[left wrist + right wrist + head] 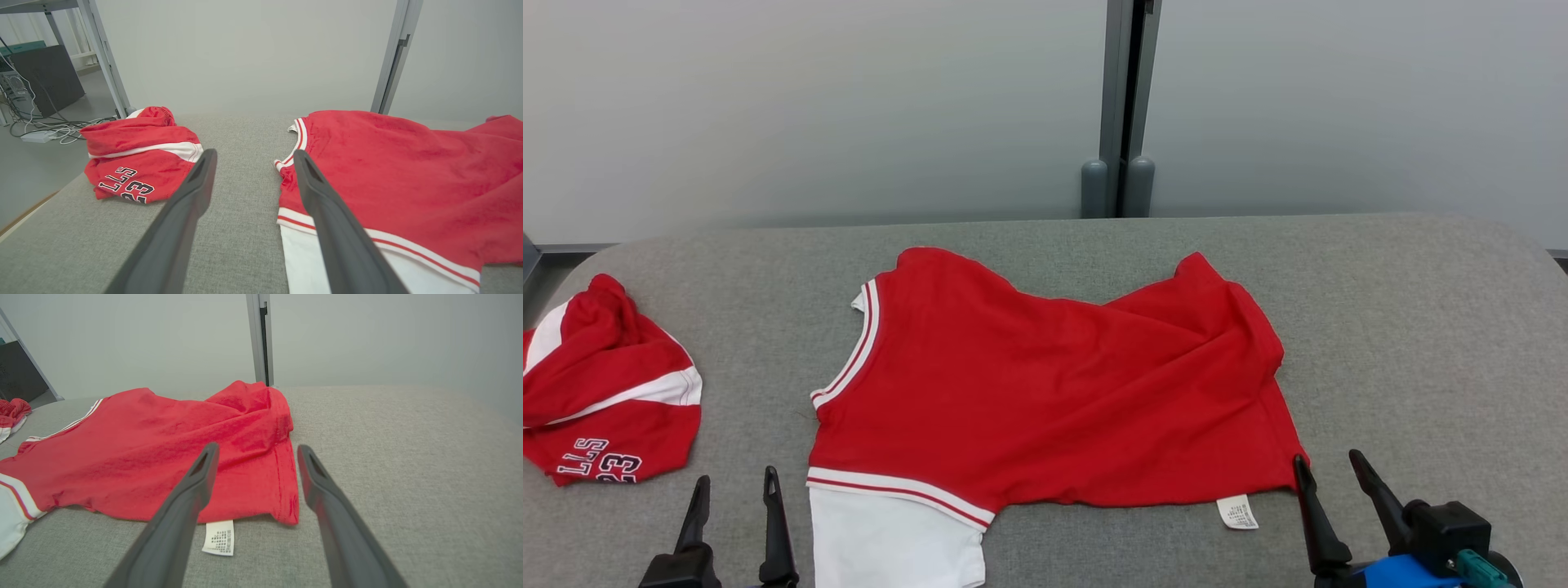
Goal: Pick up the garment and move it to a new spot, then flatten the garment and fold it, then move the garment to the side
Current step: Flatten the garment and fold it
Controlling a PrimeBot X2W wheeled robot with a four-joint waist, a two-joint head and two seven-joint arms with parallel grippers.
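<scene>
Left claw (pixel 735 478), right claw (pixel 1327 457) gape by garment (pixel 1045 384); red bundle (pixel 605 384) lies left.

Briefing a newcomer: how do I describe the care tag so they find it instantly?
On the grey table, take the red shirt spread in the middle. Along its near hem, by the right hand, a small white printed tag pokes out; the white panel at the other corner is far bigger.
</scene>
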